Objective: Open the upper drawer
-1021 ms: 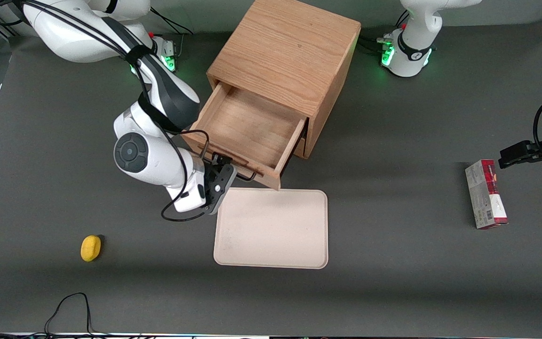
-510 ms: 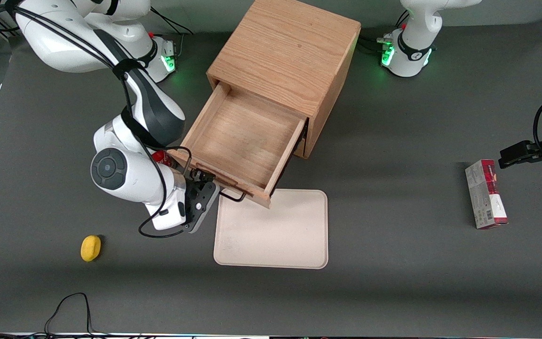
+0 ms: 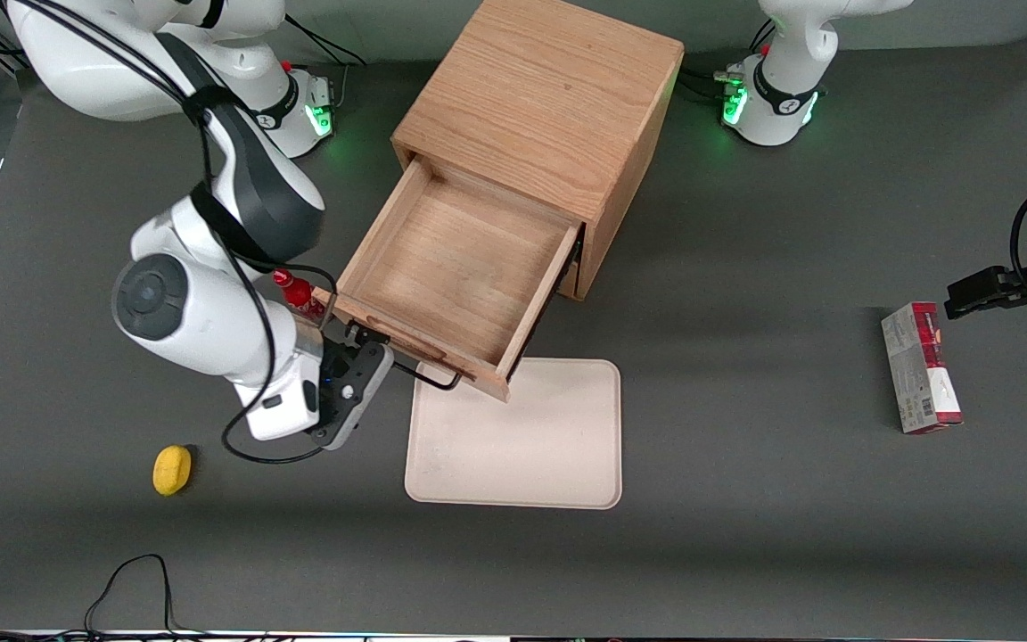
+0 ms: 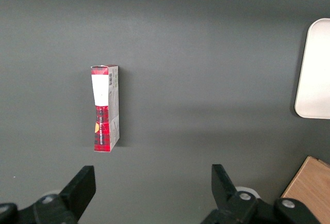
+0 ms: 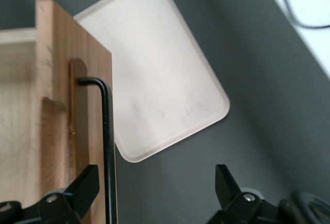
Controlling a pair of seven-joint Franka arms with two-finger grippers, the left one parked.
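The upper drawer (image 3: 455, 263) of the wooden cabinet (image 3: 540, 89) is pulled far out, and its shallow wooden tray shows bare. Its black bar handle (image 3: 431, 377) sticks out of the drawer front over the edge of a beige tray. My right gripper (image 3: 360, 361) is at the working arm's end of the drawer front, level with the handle. In the right wrist view the gripper (image 5: 156, 177) is open wide. The handle (image 5: 106, 146) runs close beside one finger (image 5: 85, 182), with nothing clamped. The drawer front (image 5: 56, 79) fills that side of the view.
A beige tray (image 3: 522, 437) lies on the table in front of the drawer, nearer the camera; it also shows in the right wrist view (image 5: 160, 74). A red-capped object (image 3: 298, 292) stands beside the drawer. A yellow object (image 3: 172, 469) lies nearer the camera. A red box (image 3: 921, 367) lies toward the parked arm's end.
The drawer has slid further out of the cabinet. The right arm has moved with it, away from the cabinet and toward the working arm's end of the table.
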